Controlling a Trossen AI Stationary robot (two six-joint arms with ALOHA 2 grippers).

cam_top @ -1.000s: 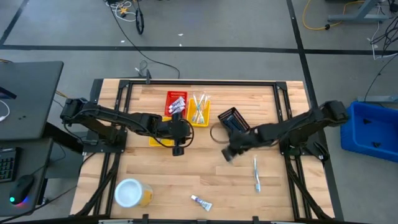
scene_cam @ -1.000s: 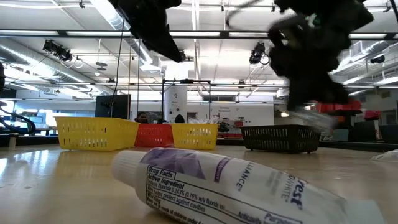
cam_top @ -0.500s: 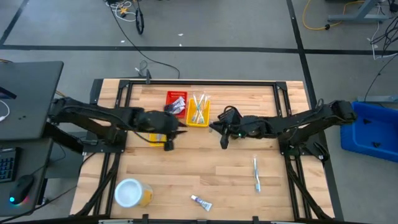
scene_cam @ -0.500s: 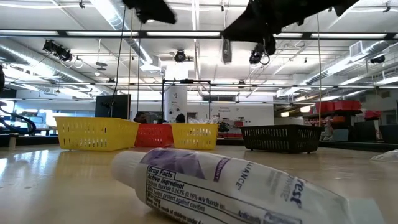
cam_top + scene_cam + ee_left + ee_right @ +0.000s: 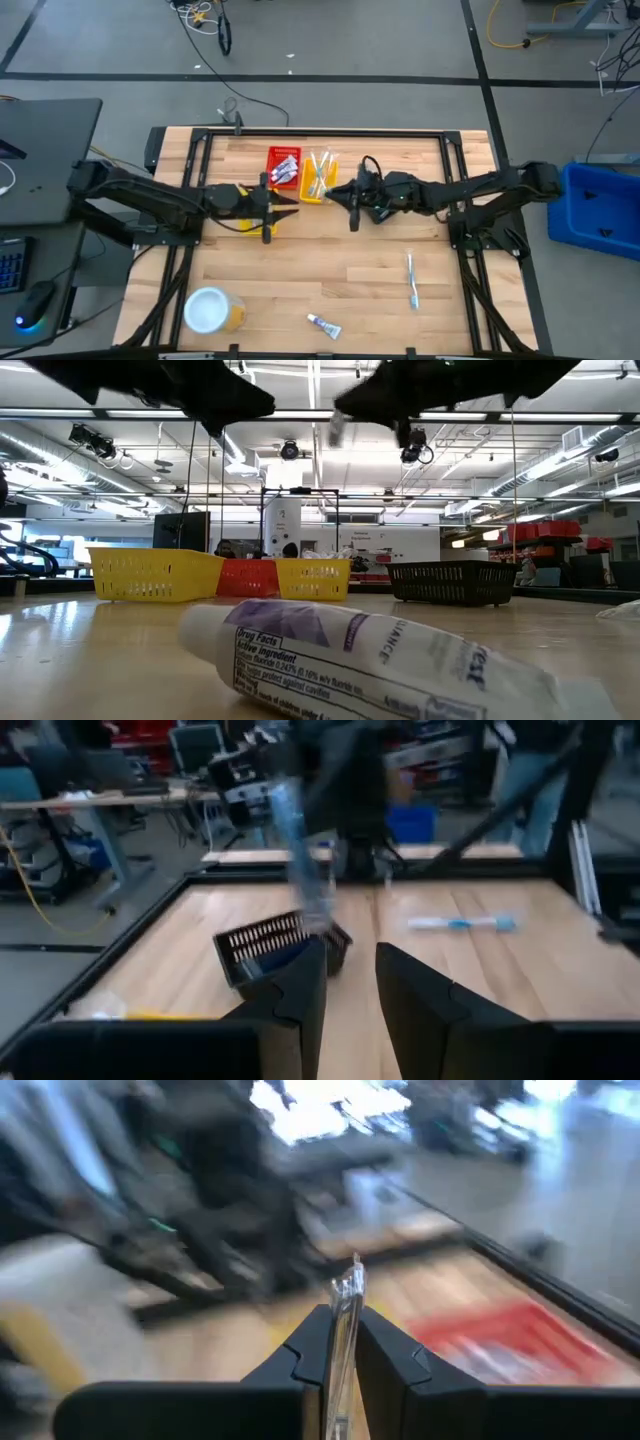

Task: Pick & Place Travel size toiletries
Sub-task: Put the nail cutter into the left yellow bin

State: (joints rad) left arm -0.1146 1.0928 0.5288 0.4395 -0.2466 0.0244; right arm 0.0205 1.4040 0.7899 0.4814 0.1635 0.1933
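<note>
The right gripper [image 5: 338, 1342] has its jaws clenched on a thin, clear-handled toothbrush [image 5: 345, 1315], which stands up between the two dark fingers. Seen from above, that gripper [image 5: 353, 205] hangs over the middle of the desk [image 5: 350, 270], just beside the small yellow basket [image 5: 321, 178] that already holds a few brushes. Holding the brush raised and close by looks like the carry step, with the drop into a basket not yet done.

The left gripper [image 5: 350, 990] has its jaws released with a narrow gap and nothing between them. It hovers over the larger yellow basket [image 5: 232, 200] on the left side, apparently waiting out of the way.

Around them, the red basket [image 5: 283, 165] holds small tubes, and the black basket [image 5: 280, 945] sits beyond the left fingers. A toothbrush [image 5: 411, 278] lies loose on the desk to the right, and a small white tube [image 5: 322, 323] lies near the front edge, close to the round yellow container [image 5: 211, 309]. These two still want collecting, I would guess.
</note>
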